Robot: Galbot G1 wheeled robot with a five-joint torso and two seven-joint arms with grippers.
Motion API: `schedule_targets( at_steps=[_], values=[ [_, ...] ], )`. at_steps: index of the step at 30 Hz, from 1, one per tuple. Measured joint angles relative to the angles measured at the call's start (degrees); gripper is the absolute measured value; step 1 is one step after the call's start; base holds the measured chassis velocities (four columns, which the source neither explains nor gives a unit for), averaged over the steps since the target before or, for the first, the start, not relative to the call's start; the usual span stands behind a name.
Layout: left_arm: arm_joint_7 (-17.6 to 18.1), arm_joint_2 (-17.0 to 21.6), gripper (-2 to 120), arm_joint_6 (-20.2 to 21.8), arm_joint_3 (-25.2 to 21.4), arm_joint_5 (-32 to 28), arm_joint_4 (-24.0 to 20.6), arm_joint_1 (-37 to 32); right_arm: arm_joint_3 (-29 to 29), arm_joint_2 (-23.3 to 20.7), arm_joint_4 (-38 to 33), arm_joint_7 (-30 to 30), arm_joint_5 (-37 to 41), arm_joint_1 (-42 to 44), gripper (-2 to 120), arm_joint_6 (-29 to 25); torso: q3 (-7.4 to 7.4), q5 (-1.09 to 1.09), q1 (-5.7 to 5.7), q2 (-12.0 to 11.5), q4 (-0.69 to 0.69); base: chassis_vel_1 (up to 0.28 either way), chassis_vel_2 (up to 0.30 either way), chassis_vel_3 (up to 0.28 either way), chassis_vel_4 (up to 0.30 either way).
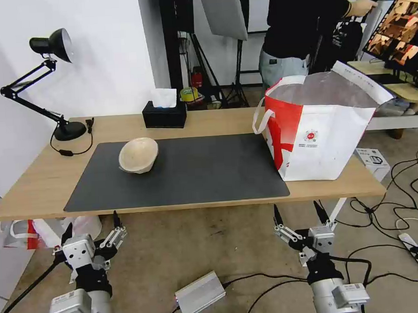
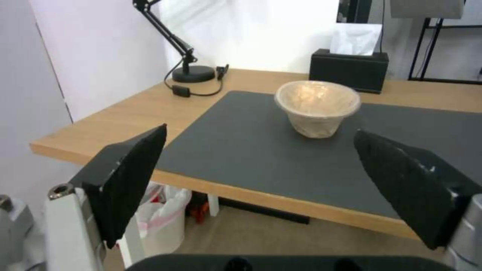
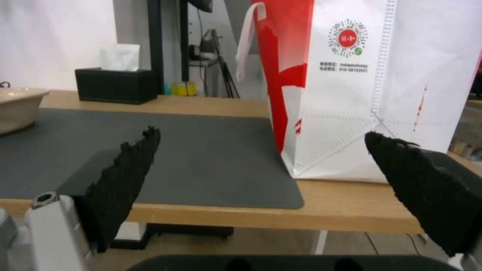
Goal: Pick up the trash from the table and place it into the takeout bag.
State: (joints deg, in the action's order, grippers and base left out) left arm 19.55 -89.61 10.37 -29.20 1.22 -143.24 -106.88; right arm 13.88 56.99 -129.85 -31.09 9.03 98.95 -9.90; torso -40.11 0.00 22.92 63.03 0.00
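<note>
Only the pulp bowl (image 1: pixel 138 155) sits on the mat (image 1: pixel 196 176), centre-left of the frame, with the tissue box (image 1: pixel 164 114) behind it. At right stands the bag (image 1: pixel 320 136). Below the table (image 1: pixel 33 184) edge, the left gripper (image 1: pixel 92 228) and right gripper (image 1: pixel 300 215) hang open.

The takeout bag (image 3: pixel 351 94) bears a round red logo with small, unreadable print beneath.

The left gripper (image 2: pixel 258 158) hangs before the table (image 2: pixel 125 116) edge, its two black fingers (image 2: pixel 133 177) spread wide. Between them, farther back, the beige pulp bowl (image 2: pixel 317 107) stands upright on the dark grey mat (image 2: pixel 241 150), near the black tissue box (image 2: pixel 349 69) and desk lamp (image 2: pixel 188 64)
</note>
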Motion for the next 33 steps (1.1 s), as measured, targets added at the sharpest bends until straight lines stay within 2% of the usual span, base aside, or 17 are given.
schedule_targets(
  at_steps=[13,22,28,33],
  values=[
    [0.0,-0.03,100,-0.01,0.06,0.0,0.0,-0.03,0.05,-0.04,-0.06,-0.02,0.0,0.02,100,0.01,0.0,0.0,0.0,0.0,0.0,0.0,0.0,0.0,0.0],
    [1.58,1.12,100,-0.02,-0.74,-1.46,0.0,0.7,0.07,-0.04,-0.1,-0.02,0.0,0.02,100,0.01,0.0,0.0,0.0,0.0,0.0,0.0,0.0,0.0,0.0],
    [2.61,3.51,100,0.35,-2.68,-5.92,0.0,1.9,0.08,-0.04,-0.13,-0.02,0.0,0.0,100,0.01,0.0,0.0,0.0,0.0,0.0,0.0,0.0,0.0,0.0],
    [3.45,4.05,100,0.43,-2.87,-9.61,0.0,2.51,0.08,-0.05,-0.13,-0.01,0.0,0.0,100,0.0,0.0,0.0,0.0,0.0,0.0,0.0,0.0,0.0,0.0]
  ],
)
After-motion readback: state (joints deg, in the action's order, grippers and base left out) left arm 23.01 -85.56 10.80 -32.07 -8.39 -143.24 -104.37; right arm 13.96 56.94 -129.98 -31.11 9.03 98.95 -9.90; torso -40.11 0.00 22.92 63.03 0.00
